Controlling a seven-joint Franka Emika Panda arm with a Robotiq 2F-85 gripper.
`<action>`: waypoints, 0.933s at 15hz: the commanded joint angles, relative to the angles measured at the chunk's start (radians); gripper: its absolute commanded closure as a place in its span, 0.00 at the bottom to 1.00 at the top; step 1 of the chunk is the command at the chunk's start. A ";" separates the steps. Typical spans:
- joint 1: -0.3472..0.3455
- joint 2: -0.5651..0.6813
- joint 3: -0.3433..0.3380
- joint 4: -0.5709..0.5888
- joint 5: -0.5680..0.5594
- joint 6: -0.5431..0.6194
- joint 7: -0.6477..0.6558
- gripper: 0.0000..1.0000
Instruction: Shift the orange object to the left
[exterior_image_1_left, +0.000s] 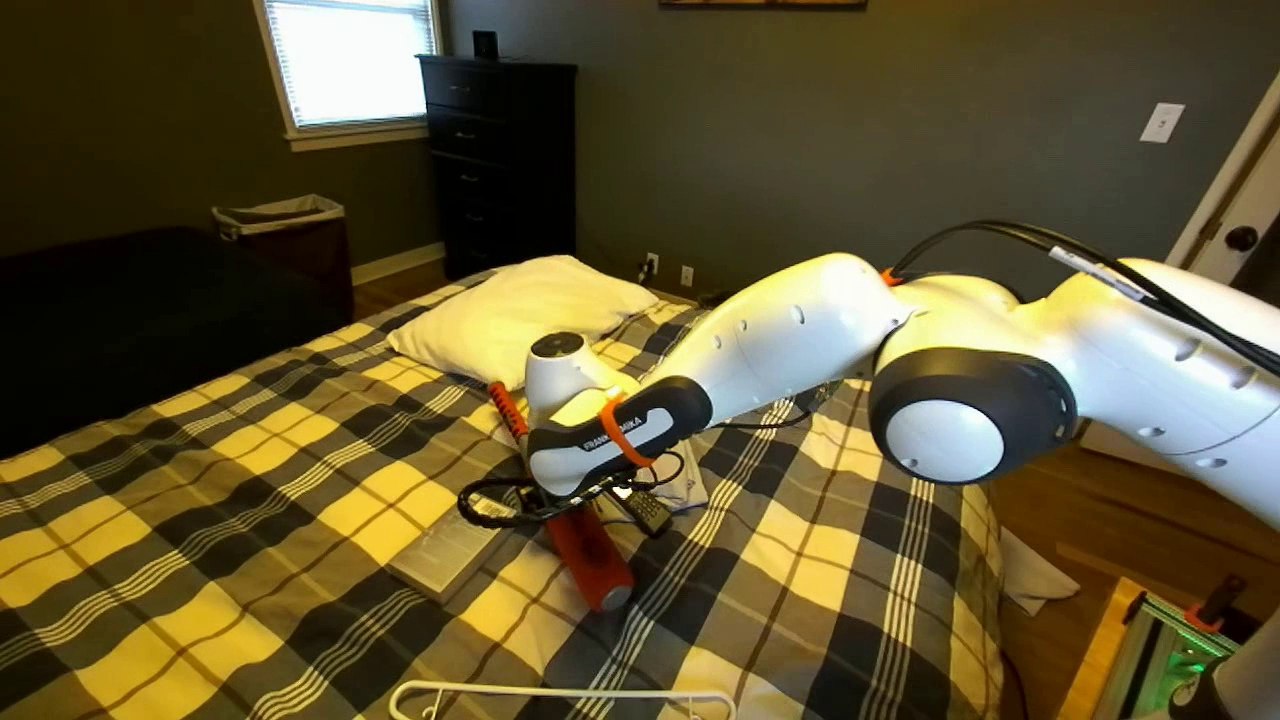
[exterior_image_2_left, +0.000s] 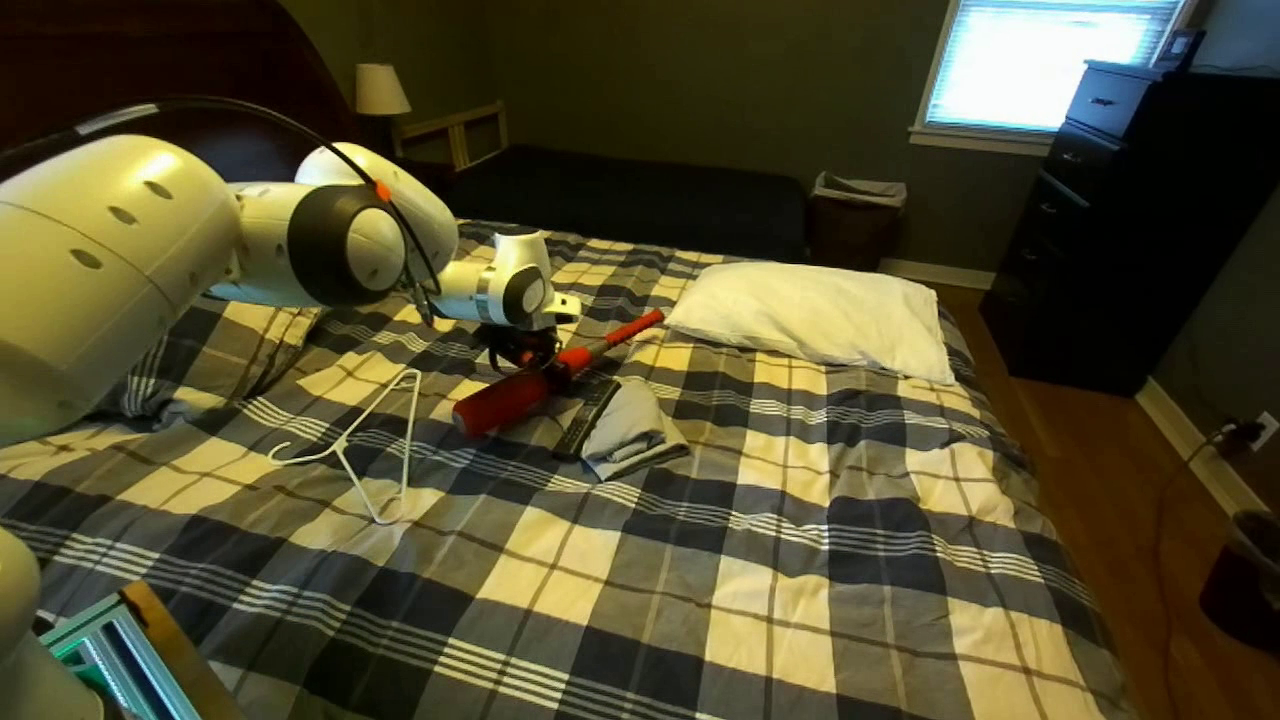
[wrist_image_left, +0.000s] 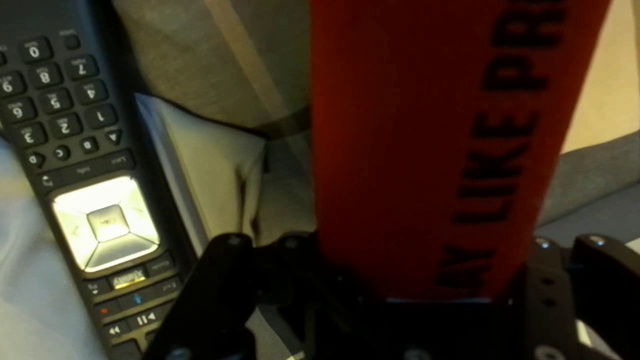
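The orange-red bat (exterior_image_1_left: 592, 560) lies aslant on the plaid bed, as also seen in an exterior view (exterior_image_2_left: 502, 402). Its handle (exterior_image_1_left: 508, 408) points toward the white pillow. In the wrist view, the bat's barrel (wrist_image_left: 430, 140) with black lettering runs up between the fingers. My gripper (wrist_image_left: 422, 280) has one finger against each side of the barrel and looks shut on it; the fingertips are hidden behind the bat. The gripper is low over the bat's middle in an exterior view (exterior_image_2_left: 535, 358). I cannot tell whether the bat is lifted at all.
A black remote (exterior_image_2_left: 588, 420) and a folded grey cloth (exterior_image_2_left: 632, 430) lie close beside the bat. A flat grey box or book (exterior_image_1_left: 445, 548) lies on its other side. A white hanger (exterior_image_2_left: 340, 447) and a white pillow (exterior_image_2_left: 815, 315) are also on the bed.
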 joint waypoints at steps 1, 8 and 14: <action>-0.025 0.101 0.006 0.163 -0.017 -0.059 0.048 0.81; 0.009 0.040 -0.028 0.178 -0.025 -0.119 0.104 0.00; 0.030 -0.043 -0.036 0.176 -0.018 -0.044 0.071 0.00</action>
